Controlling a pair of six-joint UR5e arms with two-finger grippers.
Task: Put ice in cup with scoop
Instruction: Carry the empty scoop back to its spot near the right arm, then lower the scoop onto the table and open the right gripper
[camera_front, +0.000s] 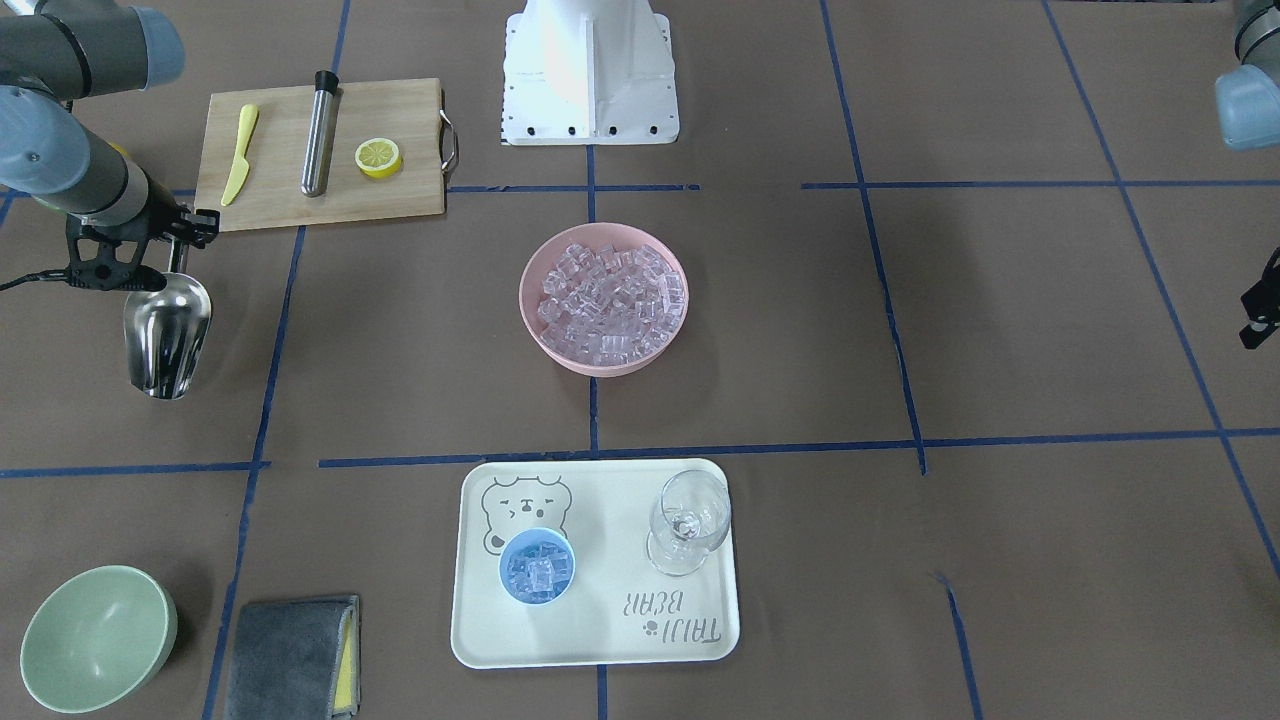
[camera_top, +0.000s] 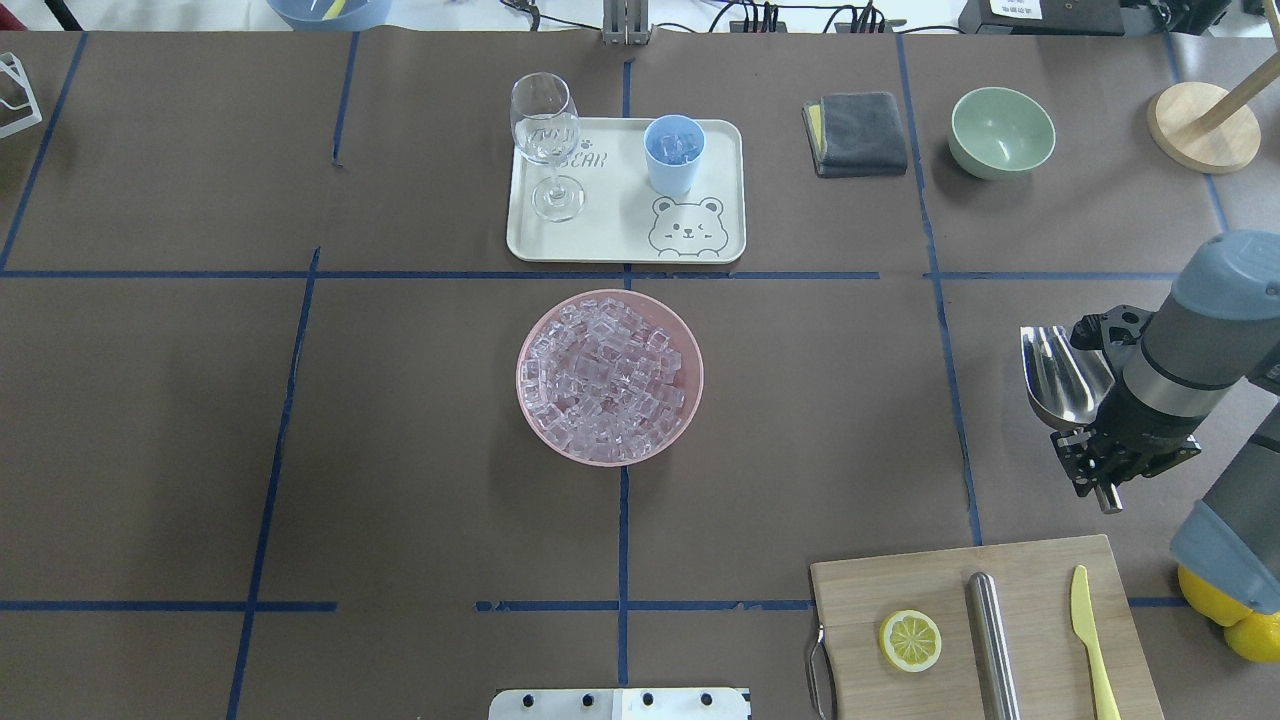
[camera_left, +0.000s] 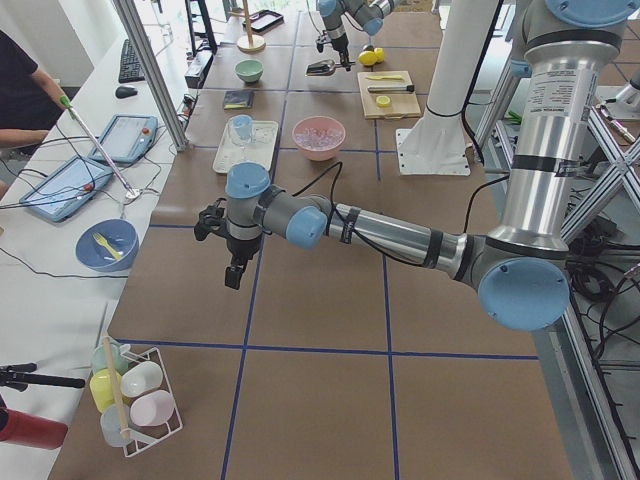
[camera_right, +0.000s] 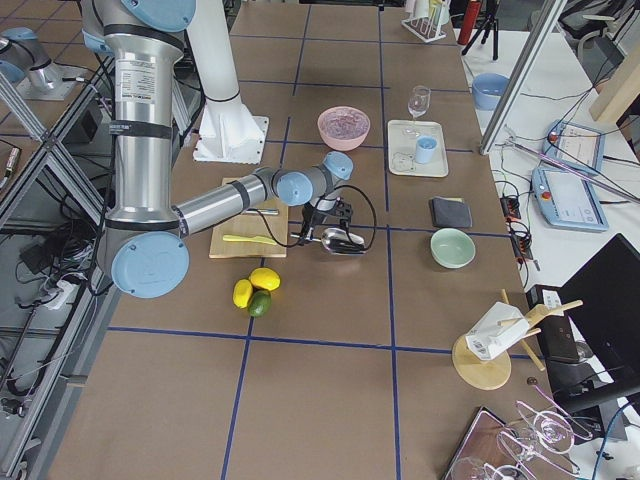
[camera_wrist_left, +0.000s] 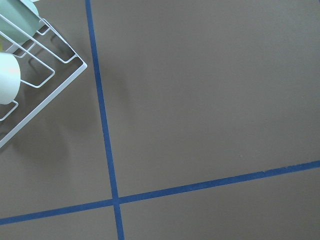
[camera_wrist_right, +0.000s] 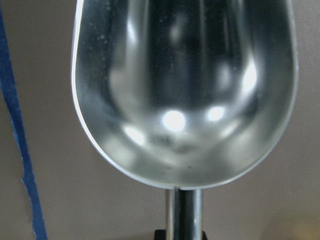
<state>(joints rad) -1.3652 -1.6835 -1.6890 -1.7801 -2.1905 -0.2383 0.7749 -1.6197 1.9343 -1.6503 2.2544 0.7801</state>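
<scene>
My right gripper (camera_front: 178, 266) is shut on the thin handle of the steel scoop (camera_front: 166, 335), which is held low over the table at my far right, next to the cutting board. The scoop (camera_top: 1064, 374) is empty, as the right wrist view (camera_wrist_right: 185, 95) shows. The ice (camera_front: 607, 300) is heaped in a pink bowl (camera_top: 527, 345) at the table's centre. The light-blue cup (camera_front: 537, 566) stands on a cream tray (camera_front: 600, 640) and holds some ice cubes (camera_top: 676, 148). My left gripper (camera_left: 234, 268) hovers over bare table far to my left; it is wide open.
A wooden cutting board (camera_top: 1040, 570) holds a lemon half (camera_top: 910, 640), a steel cylinder (camera_top: 992, 640) and a yellow knife (camera_top: 1093, 640). A wine glass (camera_top: 546, 130) stands on the tray. A grey cloth (camera_top: 858, 132), green bowl (camera_top: 1001, 131) and wire rack (camera_wrist_left: 35, 85) lie further out.
</scene>
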